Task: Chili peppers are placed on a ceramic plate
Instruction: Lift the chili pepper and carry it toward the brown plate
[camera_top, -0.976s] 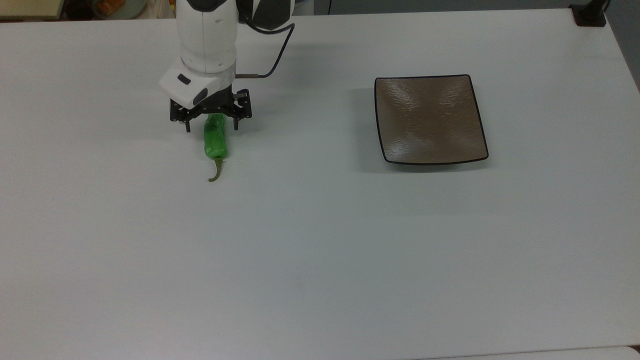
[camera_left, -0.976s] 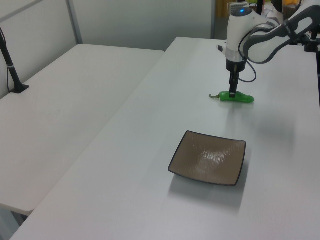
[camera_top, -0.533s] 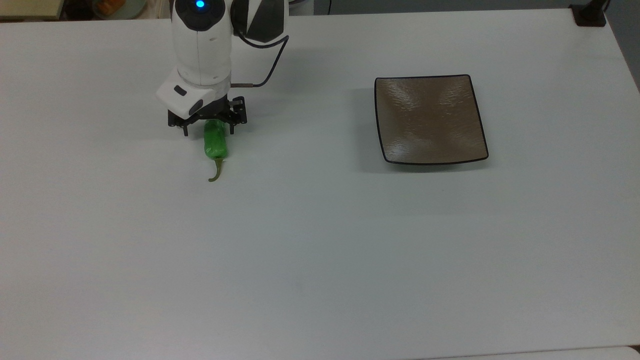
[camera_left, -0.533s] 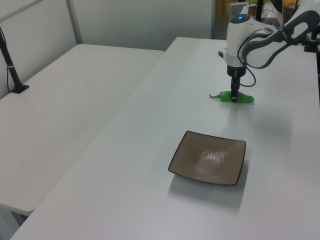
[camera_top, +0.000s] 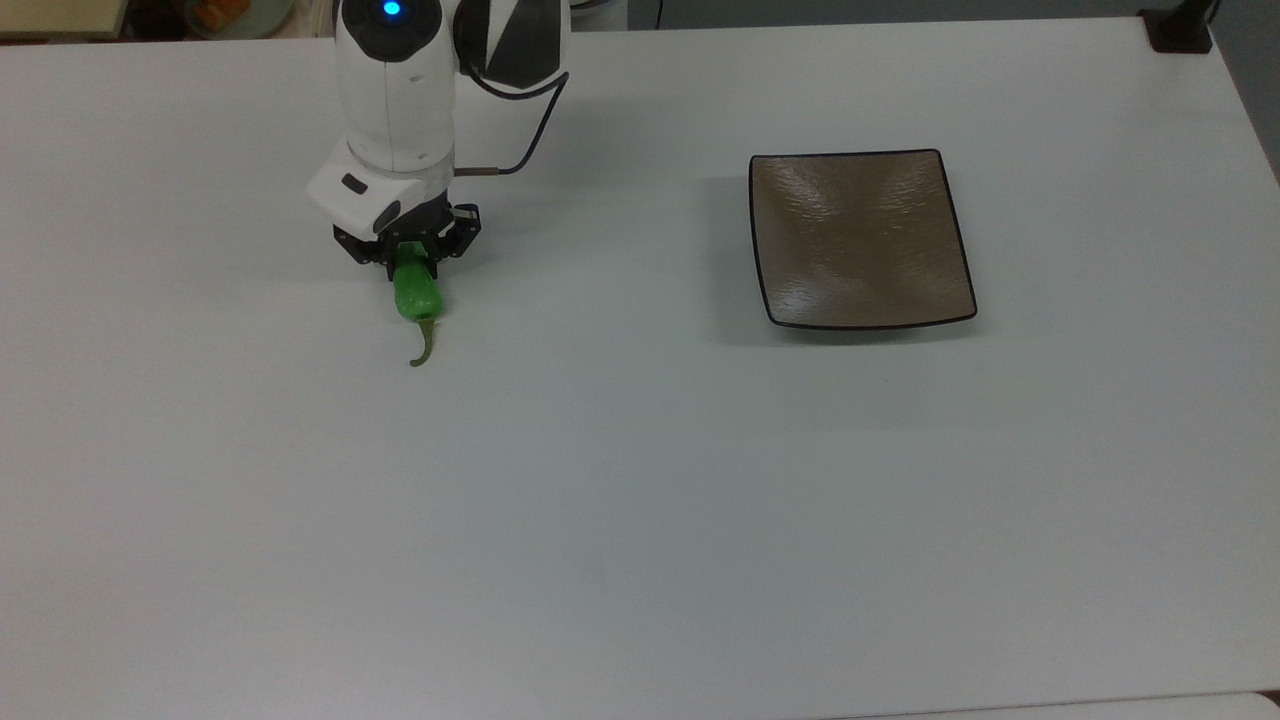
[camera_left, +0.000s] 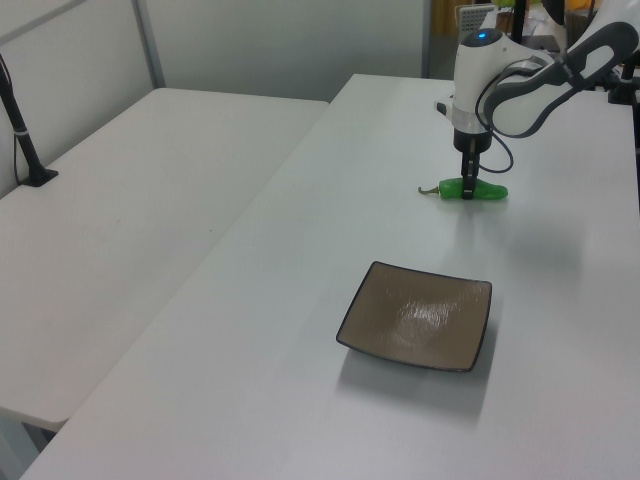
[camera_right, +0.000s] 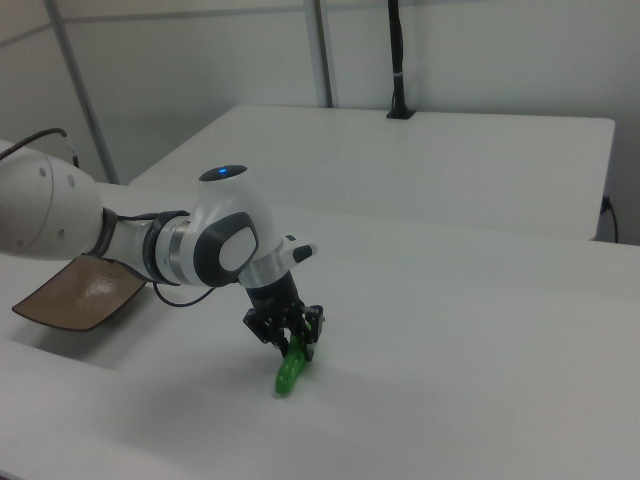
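A bright green chili pepper (camera_top: 415, 296) with a curved olive stem lies at the top view's upper left, on the white table (camera_top: 640, 500). My gripper (camera_top: 405, 262) stands straight above it, and its black fingers are shut on the pepper near its middle. In the left view the gripper (camera_left: 466, 186) pinches the pepper (camera_left: 486, 191) near its middle. In the right view the pepper (camera_right: 290, 374) slants down from the gripper (camera_right: 297, 343). The square brown ceramic plate (camera_top: 860, 240) with a black rim sits bare, far to the top view's right, also seen as plate (camera_left: 420, 318) and plate (camera_right: 80, 290).
A black post base (camera_top: 1180, 30) is clamped at the table's far right corner in the top view. A second white table (camera_left: 120, 200) with a black post (camera_left: 22, 130) stands beside this one. The arm's cable (camera_top: 530, 150) loops behind the wrist.
The fingers have come together from wide open onto the pepper. The gripper and the pepper have shifted slightly to the top view's left.
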